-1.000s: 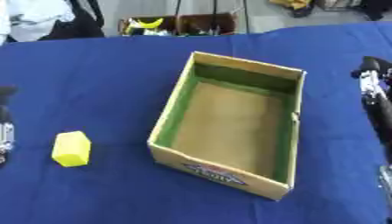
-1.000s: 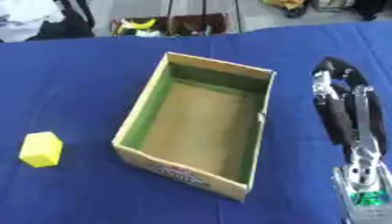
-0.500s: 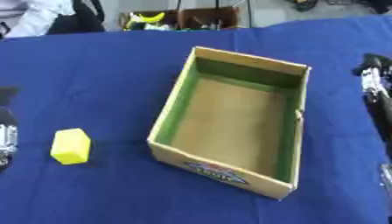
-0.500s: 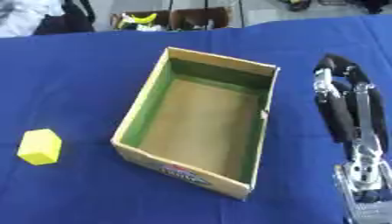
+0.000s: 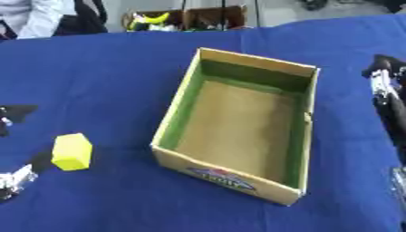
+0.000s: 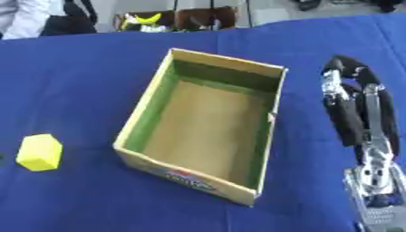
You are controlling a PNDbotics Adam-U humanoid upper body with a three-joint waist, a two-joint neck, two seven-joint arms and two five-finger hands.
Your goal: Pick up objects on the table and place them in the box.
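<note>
A small yellow block (image 5: 72, 152) sits on the blue table (image 5: 119, 68), well left of the open cardboard box (image 5: 238, 127), which looks empty. The left hand (image 5: 12, 183) shows only partly at the lower left edge, just beside the block; its fingers cannot be made out. The right hand (image 6: 357, 113), fingers curved and empty, rests beyond the box's right side, so the left hand is the nearer one.

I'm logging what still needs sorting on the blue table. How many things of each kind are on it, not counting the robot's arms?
Yellow block: 1
Cardboard box, open and empty: 1
Total: 2
</note>
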